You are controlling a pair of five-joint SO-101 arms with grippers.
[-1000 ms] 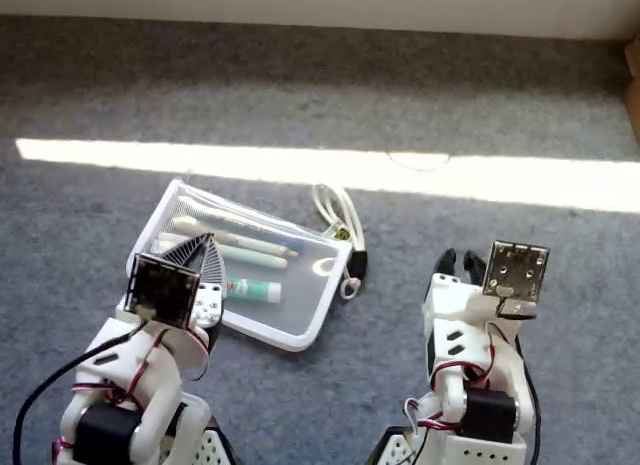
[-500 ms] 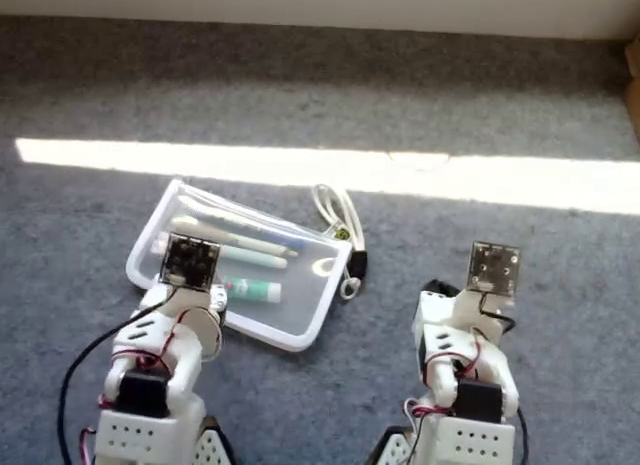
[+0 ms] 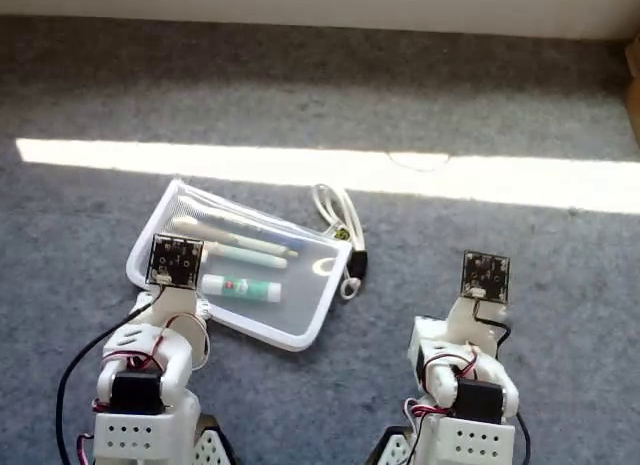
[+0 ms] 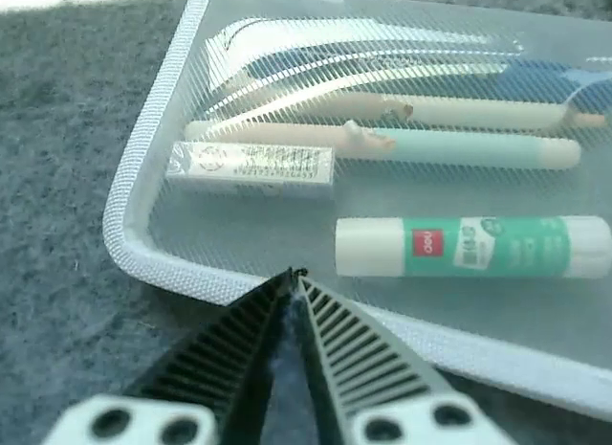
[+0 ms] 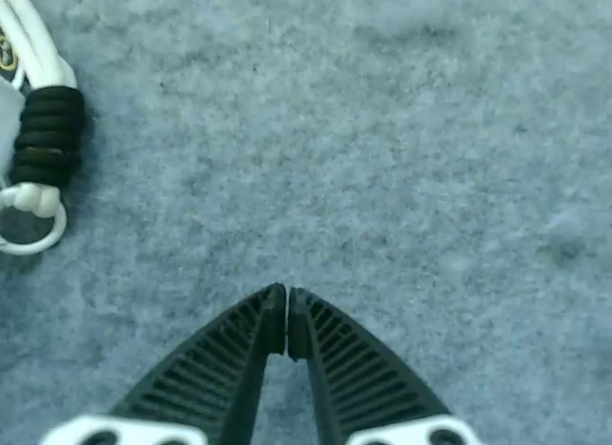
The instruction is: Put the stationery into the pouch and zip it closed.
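A clear mesh pouch (image 3: 300, 295) (image 4: 143, 158) lies flat on the grey carpet with several pens (image 4: 478, 148), a glue stick (image 3: 240, 287) (image 4: 473, 246) and a small eraser (image 4: 251, 165) inside it. A white cord with a black slider (image 3: 356, 263) (image 5: 46, 137) trails from its right corner. My left gripper (image 4: 292, 278) is shut, its tips just over the pouch's near edge, holding nothing. My right gripper (image 5: 286, 294) is shut and empty over bare carpet, to the right of the cord. In the high view both arms are folded back near the bottom edge.
A bright strip of sunlight (image 3: 480, 177) crosses the carpet beyond the pouch. A pale wall base (image 3: 320, 5) runs along the far edge, and a brown object (image 3: 634, 75) sits at the right edge.
Both arms have drawn back toward their bases. The left gripper, which was over the pouch, has pulled away to its near edge. The pouch has stayed put.
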